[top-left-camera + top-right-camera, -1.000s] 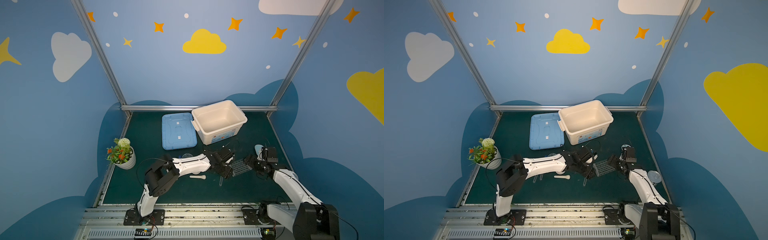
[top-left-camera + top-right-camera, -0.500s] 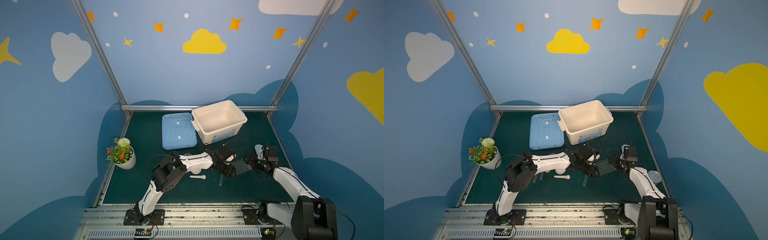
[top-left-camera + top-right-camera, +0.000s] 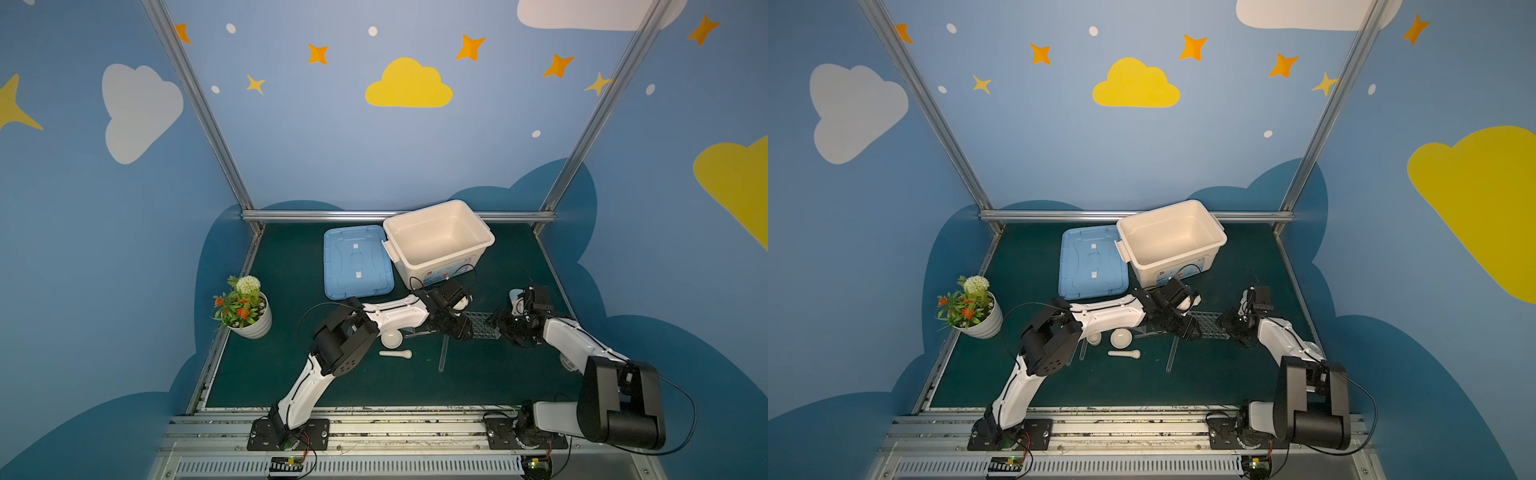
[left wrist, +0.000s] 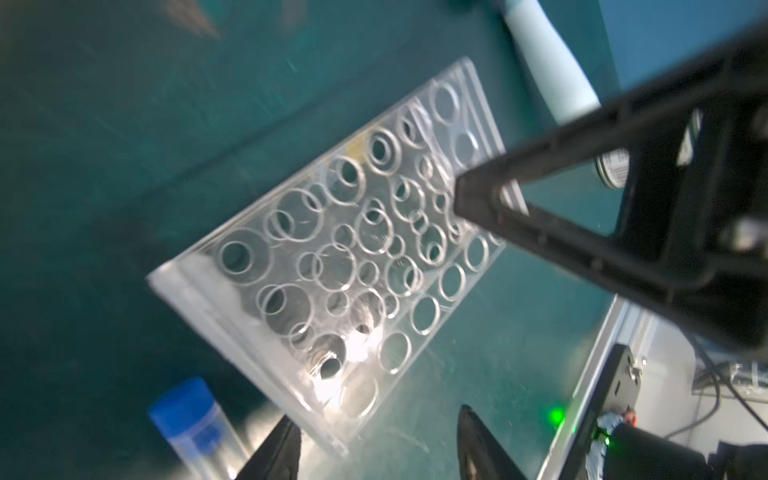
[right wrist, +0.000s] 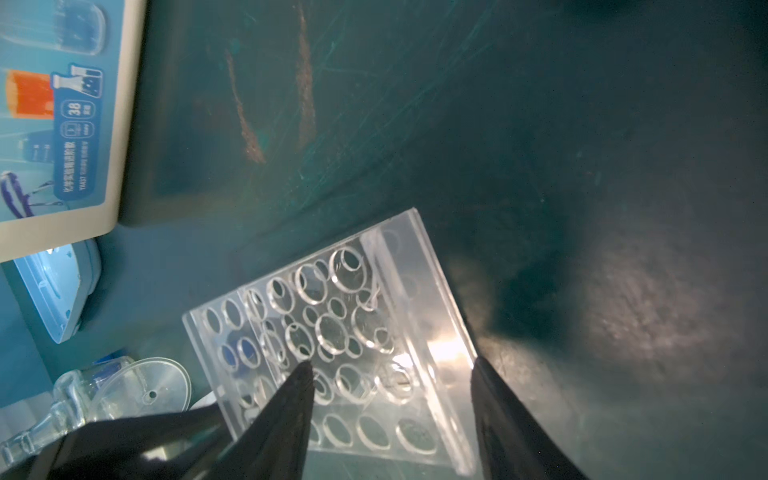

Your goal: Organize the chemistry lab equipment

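The clear grid-holed rack (image 3: 482, 327) (image 3: 1210, 325) stands on the green mat between my two grippers. My left gripper (image 3: 462, 330) (image 4: 376, 451) is open at the rack's (image 4: 332, 257) left end, one corner lying between its jaws. My right gripper (image 3: 500, 325) (image 5: 390, 415) is open over the rack's (image 5: 353, 328) other end; one finger (image 5: 286, 415) crosses the holes, its partner (image 5: 511, 424) sits by the end plate. A blue-capped test tube (image 4: 191, 419) lies beside the left fingers. Mortar (image 3: 391, 338), pestle (image 3: 395, 354) and another tube (image 3: 443, 353) lie in front. Funnel (image 5: 141, 386) and flask (image 5: 50, 411) lie nearby.
The open white bin (image 3: 440, 272) stands just behind the grippers, its blue lid (image 3: 357, 262) flat to its left. A potted flower plant (image 3: 245, 307) is at the mat's left edge. A small cup (image 3: 1094, 337) and a tube (image 3: 1082, 351) lie under the left arm.
Both grippers' jaws have narrowed around the rack's ends. The left arm has stretched further right and lower, its elbow swinging forward. The rack has turned, its left end shifting toward the back.
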